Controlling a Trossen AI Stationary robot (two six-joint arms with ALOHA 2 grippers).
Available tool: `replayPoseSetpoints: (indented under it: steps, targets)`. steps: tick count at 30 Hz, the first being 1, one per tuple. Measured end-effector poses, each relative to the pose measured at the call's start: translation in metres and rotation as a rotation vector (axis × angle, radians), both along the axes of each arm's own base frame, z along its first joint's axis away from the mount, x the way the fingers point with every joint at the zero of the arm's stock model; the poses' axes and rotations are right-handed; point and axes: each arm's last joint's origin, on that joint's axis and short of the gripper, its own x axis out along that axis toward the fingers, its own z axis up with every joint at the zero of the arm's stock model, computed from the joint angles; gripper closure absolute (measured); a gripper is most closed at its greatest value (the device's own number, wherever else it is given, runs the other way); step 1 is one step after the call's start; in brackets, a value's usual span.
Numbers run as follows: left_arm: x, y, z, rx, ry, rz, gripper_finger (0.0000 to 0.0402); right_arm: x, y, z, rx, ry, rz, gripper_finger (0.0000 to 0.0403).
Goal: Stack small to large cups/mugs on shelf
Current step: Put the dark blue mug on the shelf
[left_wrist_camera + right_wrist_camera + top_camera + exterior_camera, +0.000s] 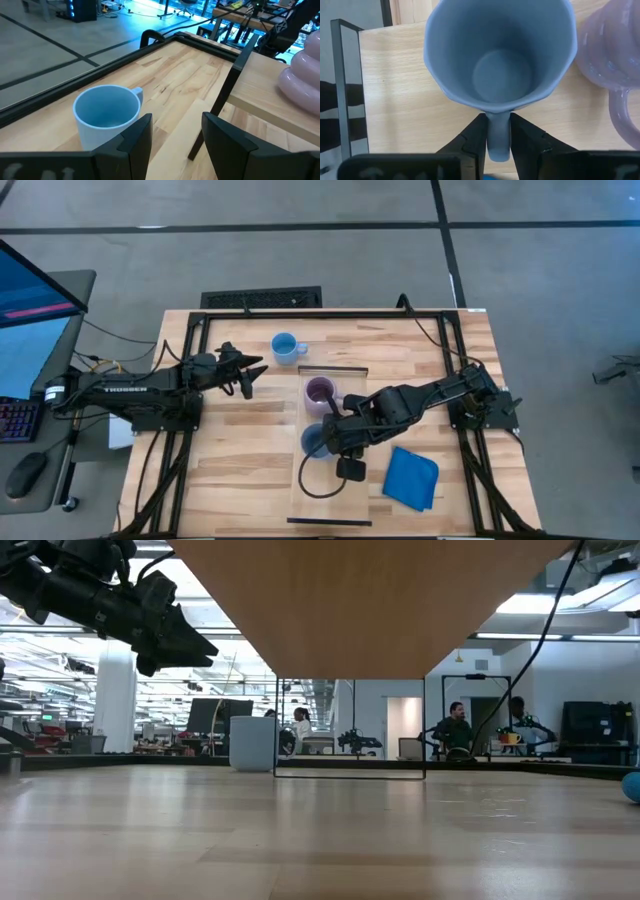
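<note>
Taking the shelf [345, 480] as the landmark, the left gripper [252, 374] hung above the planked table [230, 470], off the shelf's left side near its far end, its fingers [136, 141] spread apart with nothing between them. The bright light blue mug [286, 346] stood upright on the table just beyond the shelf's far left corner; in the left wrist view this mug [107, 116] sat close in front of the released fingers, a little to one side of the gap, not touching them.

On the shelf itself, the pale purple mug [320, 392] stood upright near the far end. Just nearer than it, at the shelf's left edge, the grey-blue mug [314, 441] was also on the shelf, and the right gripper [333, 433] was clenched on its handle [498, 136], one finger on either side. In the right wrist view the purple mug [609, 65] sat just beside the grey-blue one [500, 50].

Right of the shelf's near half, a blue cloth [411, 478] lay flat on the table.
</note>
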Motion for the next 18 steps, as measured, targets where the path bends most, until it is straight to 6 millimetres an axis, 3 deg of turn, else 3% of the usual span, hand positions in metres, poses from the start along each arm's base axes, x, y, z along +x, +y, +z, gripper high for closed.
replayPoseSetpoints:
  steps: [18]
  targets:
    - [0.0, 0.0, 0.0, 0.001, 0.001, 0.0, 0.0239, -0.0007, 0.0004, -0.0002, 0.016, 0.013, 0.008, 0.0304]
